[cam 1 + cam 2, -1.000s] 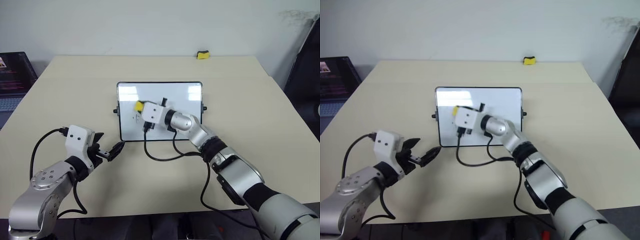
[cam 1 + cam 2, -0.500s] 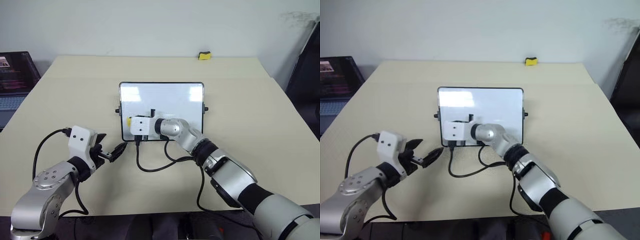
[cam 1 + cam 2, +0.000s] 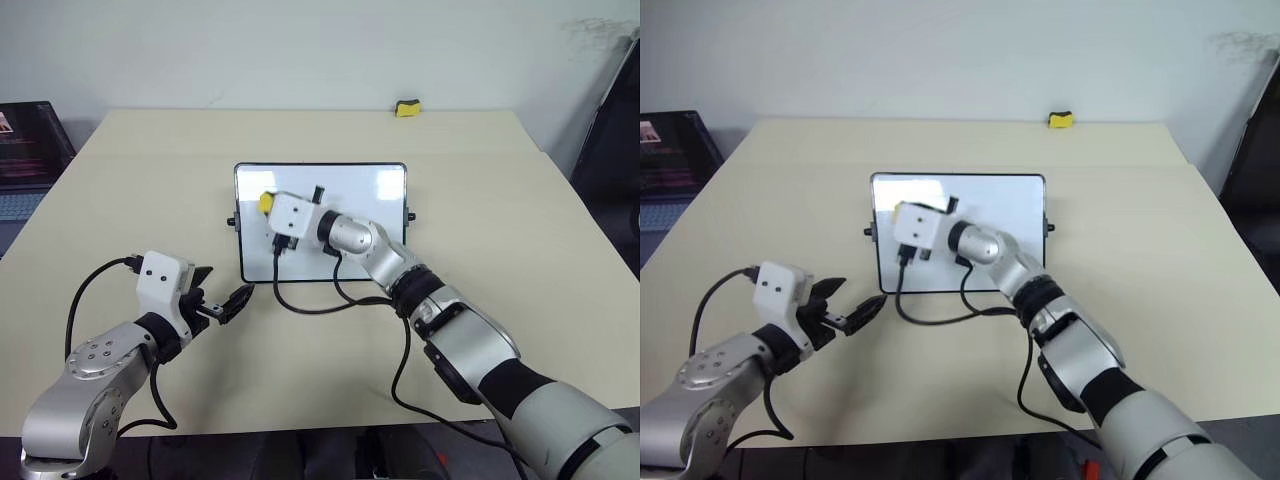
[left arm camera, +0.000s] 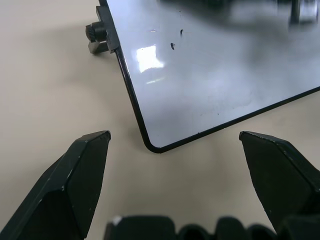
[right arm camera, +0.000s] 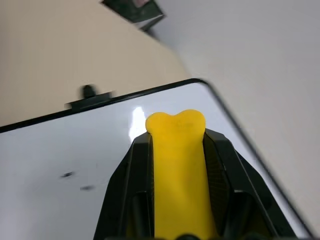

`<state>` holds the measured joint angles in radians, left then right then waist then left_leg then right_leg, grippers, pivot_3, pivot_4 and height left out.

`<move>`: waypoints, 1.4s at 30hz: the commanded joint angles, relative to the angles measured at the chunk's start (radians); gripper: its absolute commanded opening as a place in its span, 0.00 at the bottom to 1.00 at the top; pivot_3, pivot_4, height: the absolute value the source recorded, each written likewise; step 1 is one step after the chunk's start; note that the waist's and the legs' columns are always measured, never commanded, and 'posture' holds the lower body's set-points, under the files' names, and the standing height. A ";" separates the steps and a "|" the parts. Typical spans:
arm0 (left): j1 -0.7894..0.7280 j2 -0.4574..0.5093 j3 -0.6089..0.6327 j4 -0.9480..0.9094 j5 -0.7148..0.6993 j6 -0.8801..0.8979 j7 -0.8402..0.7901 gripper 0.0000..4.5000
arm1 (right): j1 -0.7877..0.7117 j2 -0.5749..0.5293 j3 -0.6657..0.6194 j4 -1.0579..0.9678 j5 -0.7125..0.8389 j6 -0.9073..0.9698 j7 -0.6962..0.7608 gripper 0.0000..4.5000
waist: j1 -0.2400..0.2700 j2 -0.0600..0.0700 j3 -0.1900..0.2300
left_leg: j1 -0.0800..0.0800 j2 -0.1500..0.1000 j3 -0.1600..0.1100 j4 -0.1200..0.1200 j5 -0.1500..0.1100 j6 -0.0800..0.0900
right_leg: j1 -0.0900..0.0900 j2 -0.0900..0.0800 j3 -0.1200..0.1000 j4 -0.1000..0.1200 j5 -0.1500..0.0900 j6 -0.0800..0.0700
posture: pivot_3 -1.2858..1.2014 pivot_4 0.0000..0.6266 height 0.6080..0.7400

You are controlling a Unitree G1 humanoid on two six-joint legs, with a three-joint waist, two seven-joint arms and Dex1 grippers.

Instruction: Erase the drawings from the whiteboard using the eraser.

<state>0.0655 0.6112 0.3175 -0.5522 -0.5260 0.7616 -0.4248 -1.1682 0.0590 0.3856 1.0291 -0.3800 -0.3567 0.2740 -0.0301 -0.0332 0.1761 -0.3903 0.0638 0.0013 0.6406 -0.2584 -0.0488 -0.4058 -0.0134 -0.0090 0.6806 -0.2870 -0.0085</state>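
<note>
The right gripper [image 5: 176,150] pinches the yellow eraser [image 5: 177,165] over the left part of the whiteboard [image 3: 350,185], which lies mid-table. A few small drawings [image 4: 172,46] remain there. The left gripper [image 4: 175,170] hovers spread wide just off the board's near-left corner.

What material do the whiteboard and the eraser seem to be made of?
The whiteboard: a glossy white surface, probably coated metal or plastic, since it mirrors bright light; its thin black frame looks like plastic. The eraser: its yellow top looks matte and softly rounded, perhaps foam or soft plastic; the pictures leave this open.
</note>
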 commanded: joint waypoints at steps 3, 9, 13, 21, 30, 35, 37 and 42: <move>0.002 0.007 0.025 -0.042 -0.004 -0.011 0.001 1.00 | 0.038 -0.005 0.062 0.055 -0.054 0.042 0.068 0.22 | 0.000 0.000 0.000 | -0.001 0.001 0.000 0.000 -0.001 -0.001 | -0.001 -0.001 0.000 0.000 0.000 0.000 | 0.52 0.24 1.00; 0.005 0.007 0.027 -0.044 -0.006 -0.009 0.001 1.00 | 0.086 -0.039 0.132 0.043 -0.096 0.052 0.188 0.22 | 0.000 0.000 0.000 | 0.010 0.000 0.000 0.000 0.000 0.000 | 0.008 -0.001 0.000 0.002 0.000 0.000 | 0.52 0.24 1.00; 0.003 0.009 0.027 -0.043 -0.008 -0.009 -0.001 1.00 | 0.118 -0.047 0.147 0.005 -0.088 0.061 0.274 0.22 | 0.001 0.000 0.000 | 0.022 -0.001 0.000 0.000 0.000 0.001 | 0.021 -0.001 -0.001 0.001 -0.001 0.000 | 0.52 0.24 1.00; -0.001 0.010 0.022 -0.040 -0.009 -0.008 -0.003 1.00 | 0.103 -0.026 0.071 -0.083 -0.012 0.064 0.260 0.22 | 0.001 0.000 0.000 | 0.023 -0.001 0.000 -0.001 0.000 0.001 | 0.020 0.001 0.001 0.001 -0.001 -0.001 | 0.52 0.24 1.00; -0.002 0.009 0.019 -0.041 -0.010 -0.008 -0.003 1.00 | 0.098 -0.022 0.042 -0.144 0.031 0.070 0.276 0.22 | 0.000 0.001 0.000 | 0.015 0.000 -0.001 -0.001 0.000 0.000 | 0.014 0.001 -0.001 0.000 -0.001 -0.001 | 0.52 0.24 1.00; -0.001 0.007 0.019 -0.042 -0.010 -0.008 -0.002 1.00 | 0.093 -0.010 0.027 -0.179 0.052 0.074 0.270 0.22 | 0.000 0.000 0.000 | 0.005 0.000 -0.001 -0.001 0.000 0.000 | 0.004 0.001 0.000 0.001 0.000 -0.001 | 0.52 0.24 1.00; -0.003 0.005 0.016 -0.043 -0.010 -0.006 0.001 1.00 | 0.085 -0.006 0.021 -0.179 0.053 0.075 0.258 0.22 | 0.000 0.000 0.000 | 0.002 0.000 -0.001 -0.001 0.000 0.000 | 0.000 0.001 0.000 0.001 0.000 -0.001 | 0.52 0.24 1.00; -0.001 0.002 0.009 -0.047 -0.010 -0.005 0.003 1.00 | 0.061 0.000 0.019 -0.145 0.033 0.085 0.193 0.22 | 0.000 0.001 0.000 | 0.000 0.000 -0.001 -0.001 0.000 -0.001 | -0.001 0.001 0.000 0.000 -0.001 -0.001 | 0.52 0.24 1.00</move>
<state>0.0703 0.6112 0.3174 -0.5530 -0.5290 0.7619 -0.4241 -1.0761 0.0509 0.4239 0.8964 -0.3422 -0.2704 0.5021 -0.0303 -0.0327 0.1764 -0.3907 0.0641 0.0002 0.6398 -0.2587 -0.0497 -0.4066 -0.0128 -0.0091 0.6807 -0.2875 -0.0092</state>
